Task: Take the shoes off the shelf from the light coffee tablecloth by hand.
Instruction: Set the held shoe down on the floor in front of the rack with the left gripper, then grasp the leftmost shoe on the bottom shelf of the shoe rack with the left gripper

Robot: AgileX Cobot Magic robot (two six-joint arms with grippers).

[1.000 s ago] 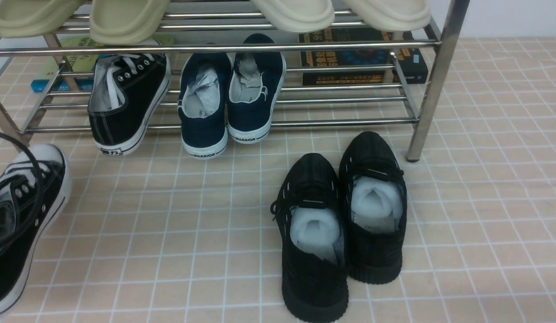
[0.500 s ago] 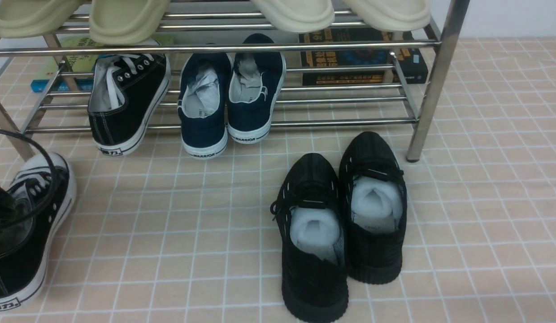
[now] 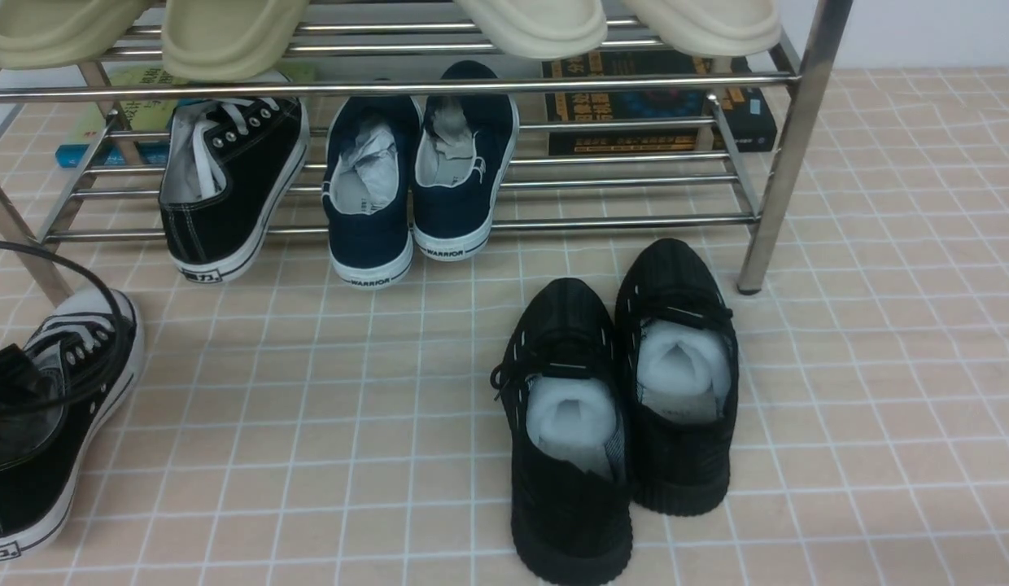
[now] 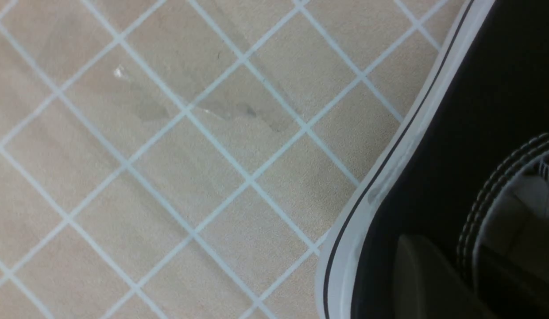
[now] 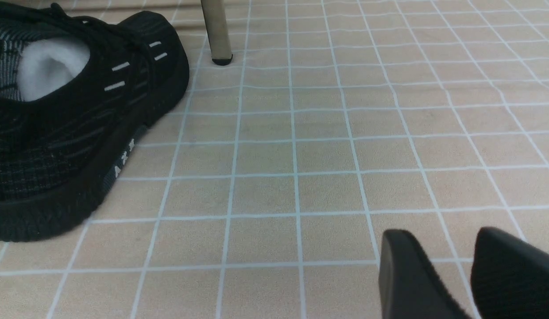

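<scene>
Though raised a second ago, canvas sneaker (image 3: 32, 472) now down on tablecloth (image 3: 309, 407).

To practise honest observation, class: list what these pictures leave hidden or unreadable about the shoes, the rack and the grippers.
Left wrist view: the left gripper shows one dark finger beside the black canvas sneaker with white sole; frame edge hides its grip.
Front view: that sneaker is cut off by the left edge.
Front view: the dark book has a yellow title too small to read, crossed by bars of the shiny chrome tube rack.
</scene>
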